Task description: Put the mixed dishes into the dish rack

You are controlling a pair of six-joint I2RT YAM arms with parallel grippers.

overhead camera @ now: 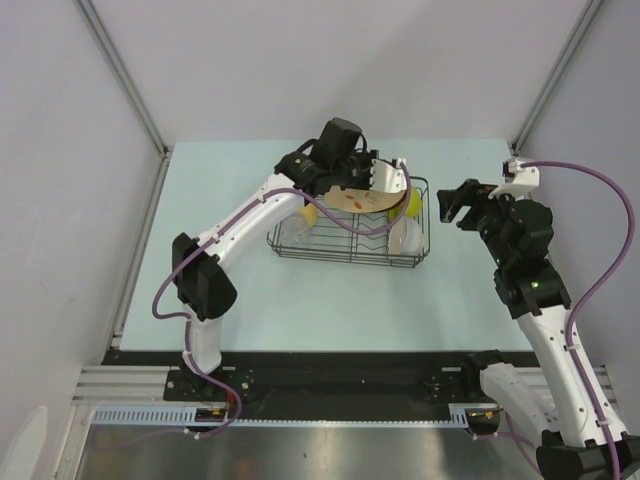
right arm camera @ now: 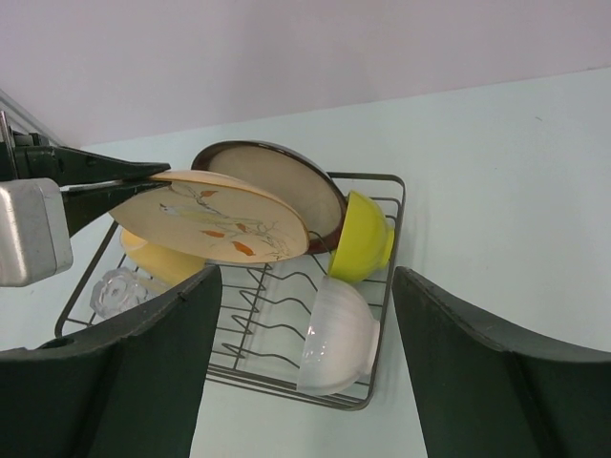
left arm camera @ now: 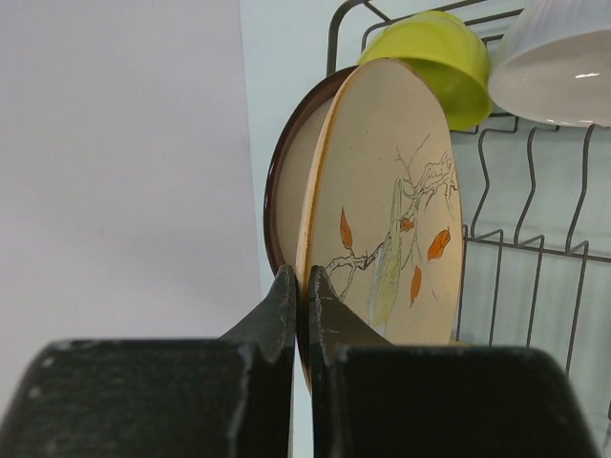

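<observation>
Clamping left tool on beige plate, orange leaves, branch sketch | right tool apart

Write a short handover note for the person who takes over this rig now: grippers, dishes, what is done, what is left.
Left gripper: shut on the rim of the beige floral-patterned plate, held tilted over the black wire dish rack.
Right gripper: open, empty, right of the rack.
Done, in the rack: dark-red-rimmed cream dish, lime green bowl, white ribbed bowl, pale yellow mug, clear glass.
Left to do: seat the plate, release.
</observation>
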